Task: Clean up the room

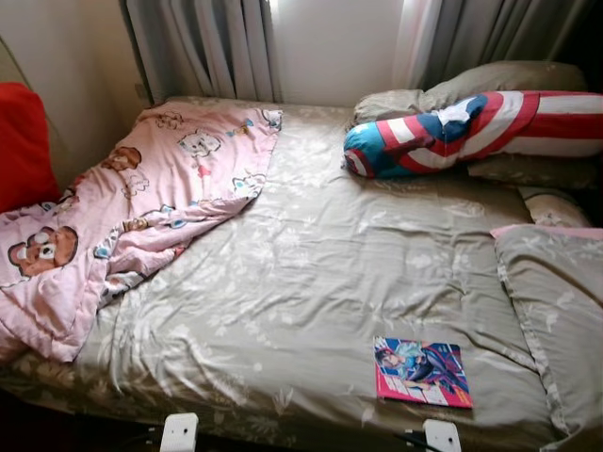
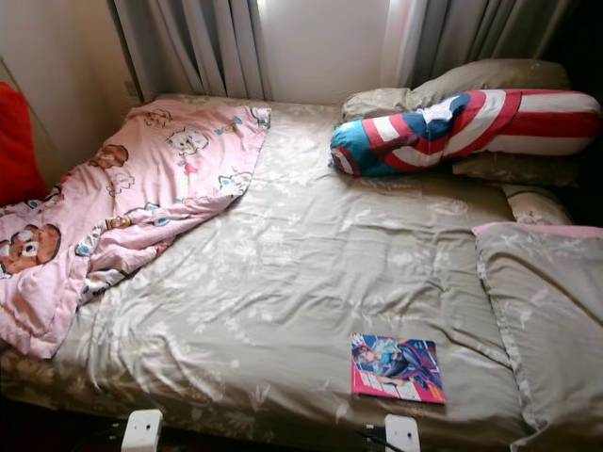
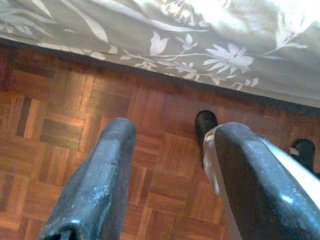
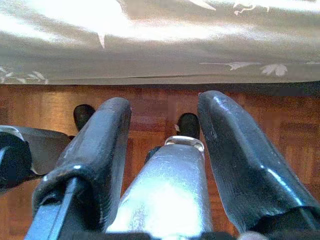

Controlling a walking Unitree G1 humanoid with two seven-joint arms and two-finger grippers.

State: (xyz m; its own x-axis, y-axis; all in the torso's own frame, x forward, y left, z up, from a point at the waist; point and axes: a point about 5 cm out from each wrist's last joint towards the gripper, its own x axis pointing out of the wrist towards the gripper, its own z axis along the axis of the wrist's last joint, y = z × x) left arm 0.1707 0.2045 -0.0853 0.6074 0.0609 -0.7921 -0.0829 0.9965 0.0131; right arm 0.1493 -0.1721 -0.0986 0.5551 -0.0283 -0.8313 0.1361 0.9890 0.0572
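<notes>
A bed with a grey-beige floral sheet (image 1: 311, 273) lies before me. A colourful comic book (image 1: 423, 372) rests flat near its front right edge. A rumpled pink cartoon blanket (image 1: 141, 207) is heaped over the left side. A red, white and blue striped bolster (image 1: 452, 132) lies at the back right. My left gripper (image 3: 175, 135) hangs open above the parquet floor (image 3: 65, 115), beside the bed's edge. My right gripper (image 4: 165, 100) is also open and holds nothing, with my silver leg (image 4: 170, 190) seen between its fingers.
Grey pillows (image 1: 556, 301) line the bed's right side and sit behind the bolster. A red cushion (image 1: 24, 141) leans at the far left wall. Grey curtains (image 1: 203, 47) hang behind the bed. The bed's floral side (image 3: 200, 45) drops to the floor just ahead of both grippers.
</notes>
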